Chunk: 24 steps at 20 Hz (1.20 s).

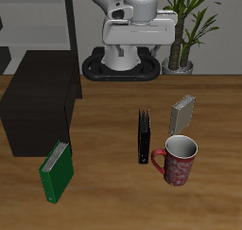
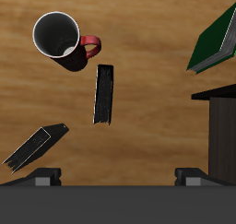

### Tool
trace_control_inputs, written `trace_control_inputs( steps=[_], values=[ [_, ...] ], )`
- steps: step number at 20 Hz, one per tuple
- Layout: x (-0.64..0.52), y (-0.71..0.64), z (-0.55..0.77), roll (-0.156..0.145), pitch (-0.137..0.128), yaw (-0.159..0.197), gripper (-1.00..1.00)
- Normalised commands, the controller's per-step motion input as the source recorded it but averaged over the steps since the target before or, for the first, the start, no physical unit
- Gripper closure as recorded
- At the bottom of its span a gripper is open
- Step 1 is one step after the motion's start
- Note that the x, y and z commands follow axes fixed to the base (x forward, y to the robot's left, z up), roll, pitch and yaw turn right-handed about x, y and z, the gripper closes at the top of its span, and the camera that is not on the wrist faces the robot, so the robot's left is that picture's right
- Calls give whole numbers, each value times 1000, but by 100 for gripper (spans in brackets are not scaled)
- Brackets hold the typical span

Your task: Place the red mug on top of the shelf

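Wooden desk (image 1: 104, 191) carrying, in order of bulk, the matte black shelf (image 1: 40, 99) standing toward the back with a bare top, a green book (image 1: 56, 171) leaning just before the shelf's front corner, a black book (image 1: 143, 136) upright on edge mid-desk, and a grey book (image 1: 182, 114) tilted a little farther back. Red mug (image 1: 178, 160) upright near the front edge, just beside the black book and well apart from the shelf, handle (image 2: 90, 47) toward that book, pale inside showing from above. Gripper (image 2: 118, 178) high over the desk, clear of everything, fingers (image 2: 42, 178) set wide apart with nothing between them, apparently released, though only the tips show.
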Motion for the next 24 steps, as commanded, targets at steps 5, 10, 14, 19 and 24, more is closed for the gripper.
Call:
trace_control_inputs(
  steps=[5,10,14,19,24],
  values=[
    [262,365,192,-22,-97,59,-100],
    [314,436,88,2,-41,16,-100],
    [282,426,-41,43,-47,36,-100],
    [258,217,-104,11,-25,10,-100],
    [331,183,-151,23,-42,8,-100]
  ],
)
